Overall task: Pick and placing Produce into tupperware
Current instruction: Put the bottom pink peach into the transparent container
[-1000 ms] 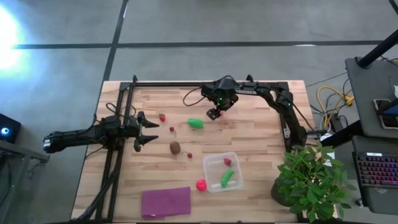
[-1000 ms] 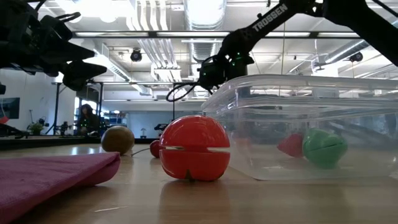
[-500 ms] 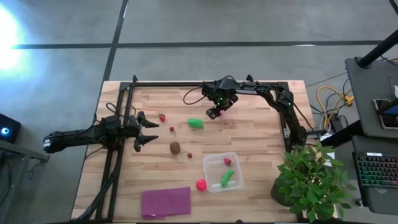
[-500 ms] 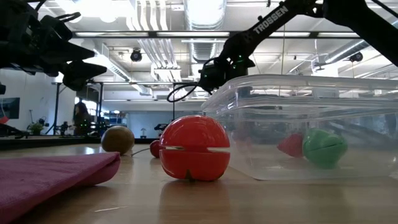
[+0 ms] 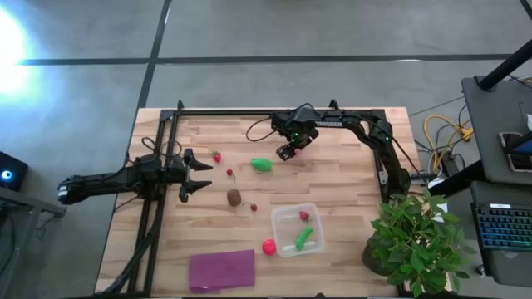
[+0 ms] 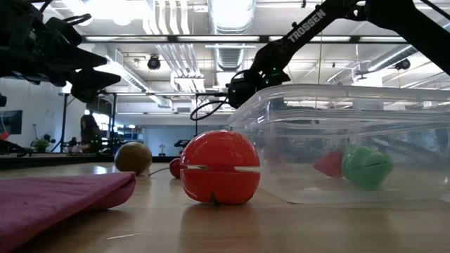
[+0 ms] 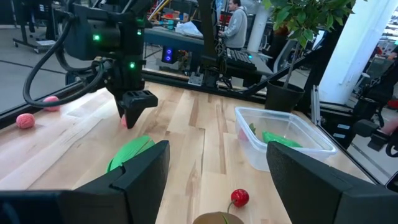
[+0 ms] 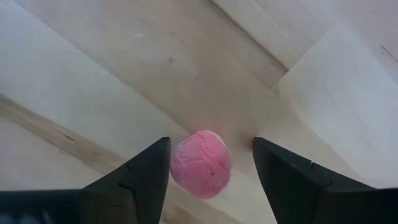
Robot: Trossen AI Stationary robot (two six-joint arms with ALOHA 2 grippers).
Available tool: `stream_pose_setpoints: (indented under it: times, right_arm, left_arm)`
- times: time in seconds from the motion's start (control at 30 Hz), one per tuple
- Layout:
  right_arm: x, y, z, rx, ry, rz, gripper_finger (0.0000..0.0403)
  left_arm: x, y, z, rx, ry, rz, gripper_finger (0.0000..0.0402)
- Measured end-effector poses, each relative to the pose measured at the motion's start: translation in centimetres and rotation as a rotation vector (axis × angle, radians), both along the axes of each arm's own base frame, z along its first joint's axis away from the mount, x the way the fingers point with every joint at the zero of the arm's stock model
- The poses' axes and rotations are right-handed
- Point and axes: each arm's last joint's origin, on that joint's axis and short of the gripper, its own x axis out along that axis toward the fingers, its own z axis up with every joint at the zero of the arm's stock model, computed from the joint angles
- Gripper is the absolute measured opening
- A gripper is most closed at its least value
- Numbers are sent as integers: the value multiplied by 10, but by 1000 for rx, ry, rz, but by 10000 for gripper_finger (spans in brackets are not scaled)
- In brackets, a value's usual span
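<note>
My right gripper (image 5: 287,152) (image 8: 210,142) points down over the table's far middle, open, one finger on each side of a small pink berry (image 8: 200,163) that lies on the wood. A green oblong piece (image 5: 263,165) lies just left of it. My left gripper (image 5: 198,174) (image 7: 217,149) hovers open at the table's left. The brown kiwi ball (image 5: 234,197) and tiny red berries (image 5: 217,156) (image 5: 230,173) (image 5: 253,207) lie on the wood. The clear tupperware (image 5: 287,218) holds a second green piece (image 5: 303,239) and a red berry (image 5: 304,216). A red-pink ball (image 5: 268,246) rests beside the tupperware's left wall.
A flat purple sheet (image 5: 222,269) lies near the near edge. A leafy potted plant (image 5: 420,245) stands at the near right corner. A black frame (image 5: 249,111) runs along the table's far and left sides. Bare wood lies between the green piece and the tupperware.
My right gripper has sunk a little toward the pink berry. The produce and the tupperware have stayed where they were.
</note>
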Motion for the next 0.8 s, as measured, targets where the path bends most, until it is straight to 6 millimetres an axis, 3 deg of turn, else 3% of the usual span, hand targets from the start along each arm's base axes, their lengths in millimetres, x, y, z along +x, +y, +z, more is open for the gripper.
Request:
stream_pose_setpoints:
  times: [0.43, 0.8]
  right_arm:
    - [1, 0, 0, 1, -9, 1, 121]
    - [0, 1, 0, 26, -11, -5, 120]
  left_arm:
    - [0, 0, 0, 0, 0, 0, 255]
    - [0, 0, 0, 0, 0, 0, 255]
